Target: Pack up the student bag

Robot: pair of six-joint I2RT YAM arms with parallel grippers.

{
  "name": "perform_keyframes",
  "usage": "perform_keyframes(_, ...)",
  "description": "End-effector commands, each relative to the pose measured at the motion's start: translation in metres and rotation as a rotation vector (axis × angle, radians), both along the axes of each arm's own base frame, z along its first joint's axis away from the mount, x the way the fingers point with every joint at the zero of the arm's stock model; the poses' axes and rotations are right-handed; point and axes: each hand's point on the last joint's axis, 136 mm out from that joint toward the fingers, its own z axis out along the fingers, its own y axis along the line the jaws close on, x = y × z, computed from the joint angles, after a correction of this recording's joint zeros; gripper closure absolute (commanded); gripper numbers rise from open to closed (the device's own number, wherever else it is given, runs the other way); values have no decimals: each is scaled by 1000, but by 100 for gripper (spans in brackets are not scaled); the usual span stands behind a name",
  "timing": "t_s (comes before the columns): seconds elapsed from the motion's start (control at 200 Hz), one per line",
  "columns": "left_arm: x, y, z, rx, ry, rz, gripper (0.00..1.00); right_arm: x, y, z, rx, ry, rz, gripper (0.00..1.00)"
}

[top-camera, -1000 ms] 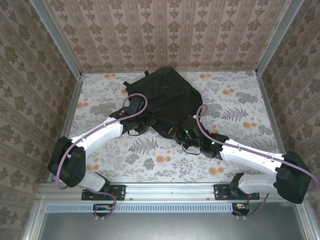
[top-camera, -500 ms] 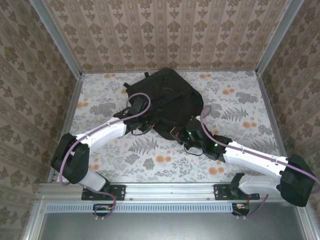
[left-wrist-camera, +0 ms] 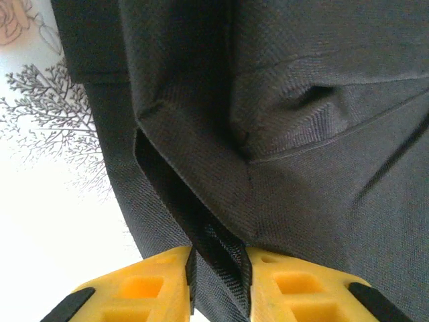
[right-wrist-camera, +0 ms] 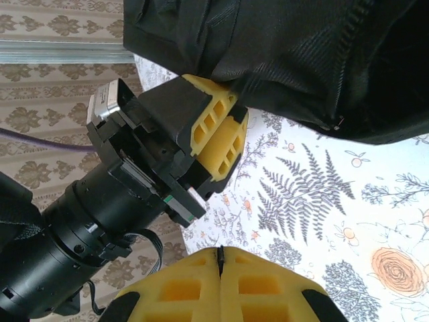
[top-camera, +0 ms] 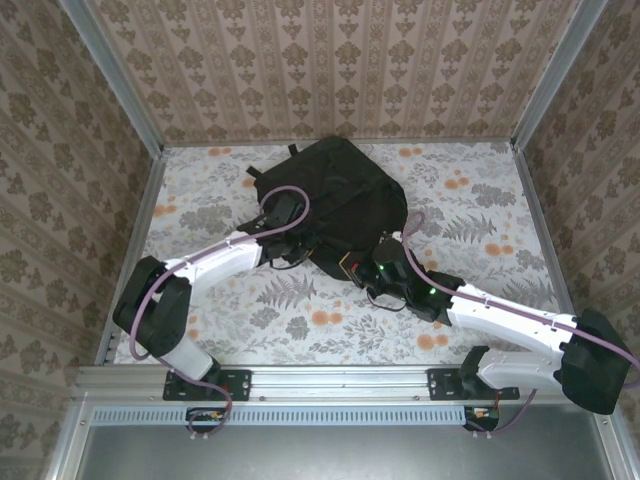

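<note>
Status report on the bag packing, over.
Left tool closing at student bag fabric edge. Right tool shut, empty, beside bag. Bag lying on table. No obstruction seen.

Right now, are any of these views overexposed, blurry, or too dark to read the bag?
Left wrist view: the tablecloth beside the student bag is washed out to near white, the bag's weave sharp. Right wrist view: the right pincer at the bottom looks soft. Top external view: even light, little detail in the black bag.
</note>
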Motion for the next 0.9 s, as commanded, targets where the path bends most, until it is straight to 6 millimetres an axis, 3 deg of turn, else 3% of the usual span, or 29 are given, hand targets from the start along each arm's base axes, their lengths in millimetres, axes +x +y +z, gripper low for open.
perform_keyframes(0.0,20,-2,25,33,-107,7,75,-2,-3,5,34,-12,-19,100)
perform_keyframes(0.2,21,-4,32,72,-147,-11,86,-2,-10,0,24,-13,-38,100)
perform_keyframes(0.335,16,-4,27,85,-144,-22,100,-1,-17,-2,12,-17,-55,100)
perform_keyframes(0.64,-2,14,29,92,-145,-11,100,-2,-45,-10,-66,-25,-97,100)
perform_keyframes(0.72,-9,7,27,31,-143,-14,84,-2,-48,-12,-61,-23,-105,100)
perform_keyframes(0.835,-10,-18,33,-120,-247,-22,50,-1,-47,-15,-30,-25,-114,100)
perform_keyframes(0.895,-11,-19,31,-136,-268,12,45,0,-45,-15,-13,-24,-114,100)
